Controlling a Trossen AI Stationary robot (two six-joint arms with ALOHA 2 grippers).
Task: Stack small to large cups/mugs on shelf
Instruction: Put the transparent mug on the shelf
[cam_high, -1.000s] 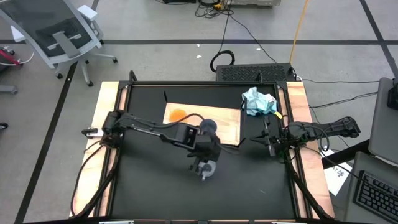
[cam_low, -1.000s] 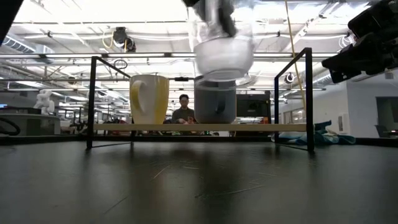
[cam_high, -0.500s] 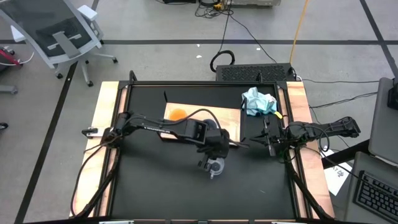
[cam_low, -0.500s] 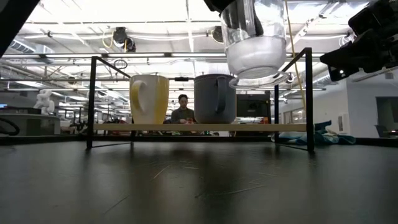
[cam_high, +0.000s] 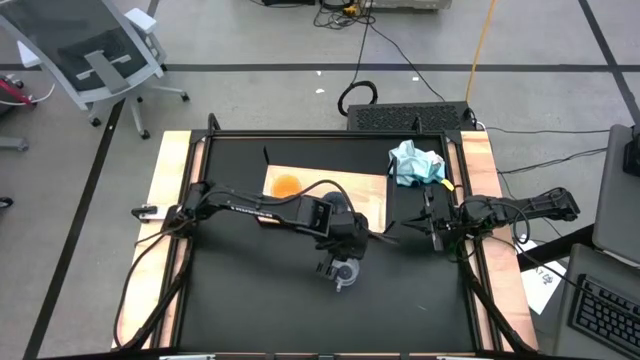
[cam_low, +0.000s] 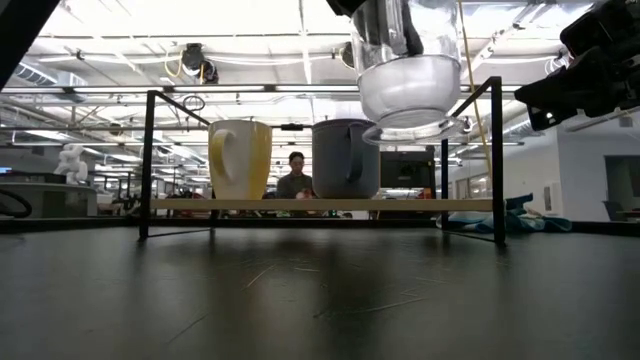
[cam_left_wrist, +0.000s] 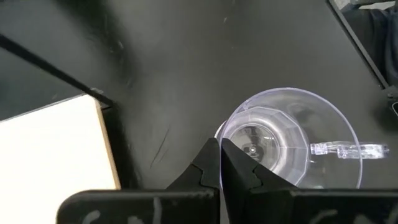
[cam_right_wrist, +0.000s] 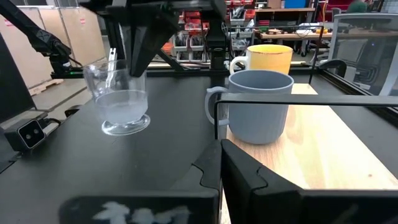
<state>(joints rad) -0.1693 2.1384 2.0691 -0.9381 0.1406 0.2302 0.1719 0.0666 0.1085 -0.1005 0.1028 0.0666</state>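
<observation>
The left gripper (cam_high: 343, 268) was seen clamped on the rim of the clear glass cup (cam_low: 408, 78), its two fingers (cam_left_wrist: 211, 168) pinched tight together over the cup's wall. The cup was held upright and clear of the black table (cam_high: 250, 310), hanging directly under the gripper, with its thin handle (cam_left_wrist: 348, 149) pointing away from the fingers to one side. From table height the cup's foot was seen above the level of the shelf (cam_low: 320, 205), in front of and a little to the side of the blue-grey mug (cam_low: 346, 158).

The shelf, a light-wood board (cam_high: 365, 195), lay just beyond the left gripper, toward the far side of the table. Two mugs were standing on it: the blue-grey mug (cam_right_wrist: 260, 104), nearer the gripper and partly covered by the left arm in the overhead view, and the yellow mug (cam_high: 286, 184) with its white handle, farther from the gripper along the board. Both were upright and set apart from each other.

The right gripper (cam_high: 432, 226) was held off to the side of the board, well apart from the glass cup, with its fingers (cam_right_wrist: 214, 168) closed on nothing. A crumpled light-blue cloth (cam_high: 416, 163) lay beyond it at the table's far corner. A person (cam_low: 294, 178) was visible in the room behind the shelf.
</observation>
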